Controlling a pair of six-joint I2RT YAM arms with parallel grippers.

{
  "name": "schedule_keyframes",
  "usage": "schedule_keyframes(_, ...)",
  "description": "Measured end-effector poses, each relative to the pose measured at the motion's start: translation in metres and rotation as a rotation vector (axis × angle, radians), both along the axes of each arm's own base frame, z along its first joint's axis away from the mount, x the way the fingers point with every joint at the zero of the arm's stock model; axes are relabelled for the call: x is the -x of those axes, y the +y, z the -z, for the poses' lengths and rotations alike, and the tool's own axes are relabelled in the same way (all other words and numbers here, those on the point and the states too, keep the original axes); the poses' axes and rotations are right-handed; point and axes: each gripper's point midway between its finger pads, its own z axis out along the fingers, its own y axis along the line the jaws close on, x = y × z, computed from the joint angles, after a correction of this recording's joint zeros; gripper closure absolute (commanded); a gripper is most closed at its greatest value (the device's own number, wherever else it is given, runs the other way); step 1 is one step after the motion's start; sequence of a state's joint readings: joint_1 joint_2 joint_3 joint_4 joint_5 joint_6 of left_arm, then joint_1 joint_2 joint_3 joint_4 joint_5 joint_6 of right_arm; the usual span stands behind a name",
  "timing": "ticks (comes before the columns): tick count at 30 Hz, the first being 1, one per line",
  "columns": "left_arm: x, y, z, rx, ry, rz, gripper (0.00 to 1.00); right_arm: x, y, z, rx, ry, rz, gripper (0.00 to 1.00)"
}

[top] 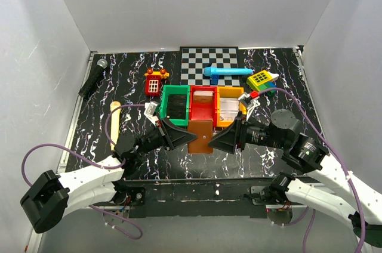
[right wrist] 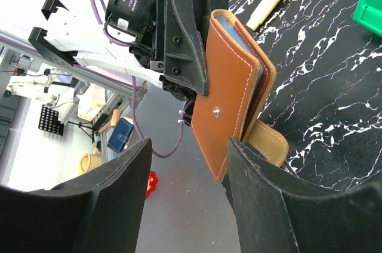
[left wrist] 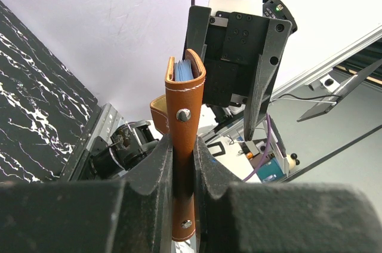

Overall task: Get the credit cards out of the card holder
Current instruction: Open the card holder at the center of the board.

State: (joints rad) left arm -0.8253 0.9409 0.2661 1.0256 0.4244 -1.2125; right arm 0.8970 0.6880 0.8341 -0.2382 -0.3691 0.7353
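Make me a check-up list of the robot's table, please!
Surface: black white-veined marbled tabletop, checkered mat at the back.
Job's things: flat brown leather card holder clamped; blue cards showing at its open edge.
Clutter: green plastic bin, red bin, orange bin, blue plastic toy, black microphone, wooden stick.
Grippers: left gripper shut on card holder; right gripper open, facing it.
Cables: purple cables loop beside both arms.
Surroundings: plain white walls.

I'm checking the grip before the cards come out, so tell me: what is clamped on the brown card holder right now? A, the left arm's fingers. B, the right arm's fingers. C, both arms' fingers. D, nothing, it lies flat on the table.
A: the left wrist view shows the left fingers pressed on both faces of the card holder, while the right fingers stand wide, not closed on it.
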Motion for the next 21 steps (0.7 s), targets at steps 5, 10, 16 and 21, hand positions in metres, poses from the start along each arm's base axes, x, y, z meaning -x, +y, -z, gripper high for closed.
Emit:
schedule_keyframes(5, 0.000, 0.000, 0.000, -0.001, 0.001, 0.001, 1.00, 0.001, -0.002, 0.003, -0.003, 0.000, 0.003, 0.39)
schedule_keyframes(10, 0.004, 0.003, -0.008, 0.024, -0.016, 0.007, 1.00, -0.002, -0.005, 0.012, 0.018, 0.012, 0.028, 0.38)
schedule_keyframes(16, 0.006, 0.005, -0.014, 0.044, -0.032, 0.011, 1.00, -0.004, -0.007, 0.022, 0.046, 0.032, 0.041, 0.37)
schedule_keyframes(21, 0.008, 0.005, -0.016, 0.060, -0.035, 0.027, 1.00, -0.004, -0.008, 0.020, 0.038, 0.032, 0.044, 0.35)
